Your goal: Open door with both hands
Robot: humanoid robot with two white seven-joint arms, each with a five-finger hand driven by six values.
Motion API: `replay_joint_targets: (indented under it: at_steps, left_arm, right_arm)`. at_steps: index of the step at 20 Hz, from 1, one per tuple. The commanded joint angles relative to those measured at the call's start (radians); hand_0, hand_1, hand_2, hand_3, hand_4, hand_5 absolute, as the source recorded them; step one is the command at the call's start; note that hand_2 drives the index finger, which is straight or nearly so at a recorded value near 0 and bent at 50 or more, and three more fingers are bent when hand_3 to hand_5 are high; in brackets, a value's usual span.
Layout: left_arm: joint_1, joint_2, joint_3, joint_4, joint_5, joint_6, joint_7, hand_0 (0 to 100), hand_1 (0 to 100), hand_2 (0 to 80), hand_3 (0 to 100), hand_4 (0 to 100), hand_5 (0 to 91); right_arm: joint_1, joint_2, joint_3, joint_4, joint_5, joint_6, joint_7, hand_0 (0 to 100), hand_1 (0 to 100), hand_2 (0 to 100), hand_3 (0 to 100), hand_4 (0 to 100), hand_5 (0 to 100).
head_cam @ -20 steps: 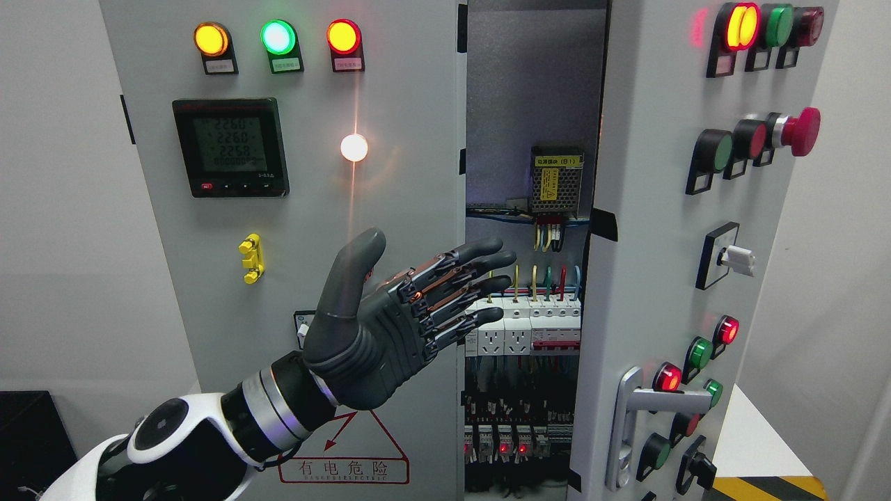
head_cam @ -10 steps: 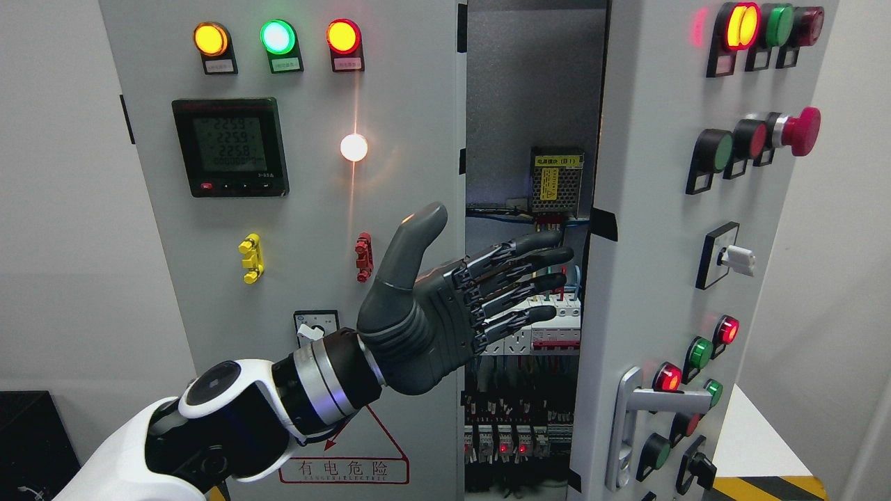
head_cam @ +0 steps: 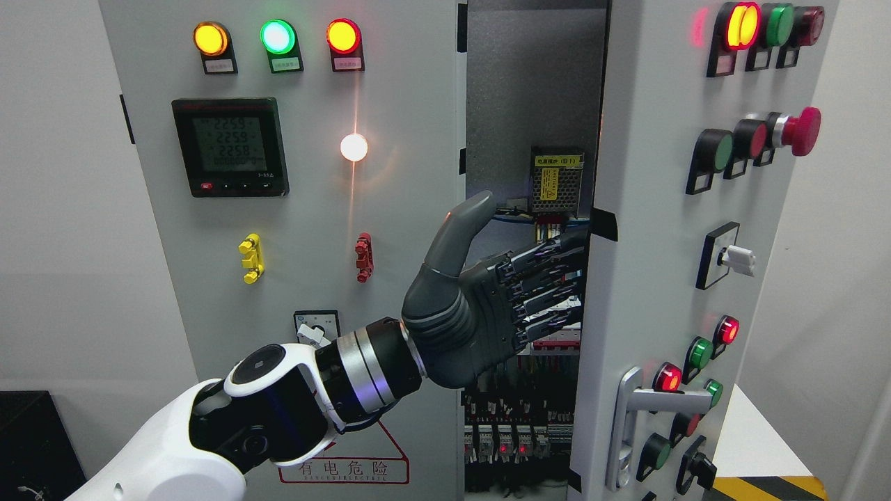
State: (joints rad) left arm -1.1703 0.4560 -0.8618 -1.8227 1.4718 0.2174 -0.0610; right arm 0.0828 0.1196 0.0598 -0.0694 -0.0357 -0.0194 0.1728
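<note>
Grey electrical cabinet [head_cam: 292,209] against a pale wall, its right door [head_cam: 654,278] standing ajar.
The left hand [head_cam: 480,306] reaches into the gap, thumb up, fingers [head_cam: 550,278] straight and released, tips hidden behind the door's edge.

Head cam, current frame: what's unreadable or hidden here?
- Left hand fingertips: behind the edge of the right door; contact with its inner face can't be told.
- Right hand: out of frame.
- Cabinet wiring: partly blocked by the left hand, and dark lower down.
- Meter digits and the labels under the lamps: too small to trust.
- Door handle: its lower end nears the bottom edge.
</note>
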Motion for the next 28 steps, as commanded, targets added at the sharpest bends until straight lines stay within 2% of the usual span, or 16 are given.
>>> replay_joint_targets:
  at_steps: [1,17,28]
  left_arm:
    - [-0.019,-0.049,-0.036,0.005,0.022,0.0,-0.006,0,0,0.0,0,0,0.0]
    - [-0.022,-0.082,-0.037,-0.026,0.047,0.0,-0.011,0,0,0.0,0,0,0.0]
    - [-0.029,-0.161,-0.085,-0.01,0.038,0.0,-0.011,0,0,0.0,0,0,0.0]
  right_arm:
    - [0.0,0.0,0.0,0.005,0.0,0.0,0.0,19,0,0,0,0,0]
    - [0.0,0.0,0.0,0.005,-0.001,0.0,0.0,19,0,0,0,0,0]
    - [0.0,0.0,0.0,0.005,0.0,0.0,0.0,19,0,0,0,0,0]
